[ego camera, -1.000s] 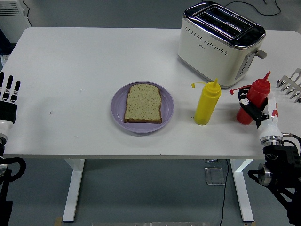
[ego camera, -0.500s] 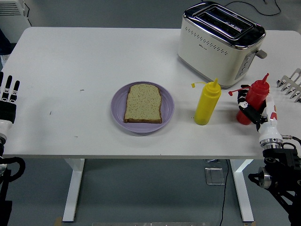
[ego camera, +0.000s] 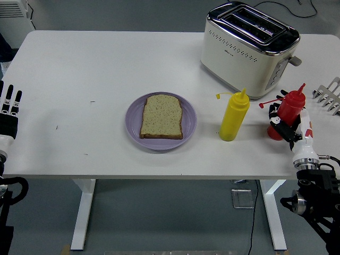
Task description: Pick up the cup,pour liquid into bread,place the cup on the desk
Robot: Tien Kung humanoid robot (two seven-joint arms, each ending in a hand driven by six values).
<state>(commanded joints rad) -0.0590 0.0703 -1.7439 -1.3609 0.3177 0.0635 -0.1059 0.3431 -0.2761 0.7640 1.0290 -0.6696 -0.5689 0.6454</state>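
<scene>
Right hand [ego camera: 287,126] is wrapped around the red plastic squeeze bottle [ego camera: 287,113], upright for lifting; the bread slice on a purple plate [ego camera: 161,117] lies well to its left. Left hand [ego camera: 8,114] rests with fingers straight, holding nothing.

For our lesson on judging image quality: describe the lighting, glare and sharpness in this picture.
Head view: even, soft overhead light, only faint shadows beside the yellow squeeze bottle and purple plate; bright reflections on the toaster chrome top; focus sharp across the white table; the right hand at the red squeeze bottle shows no motion blur.
</scene>
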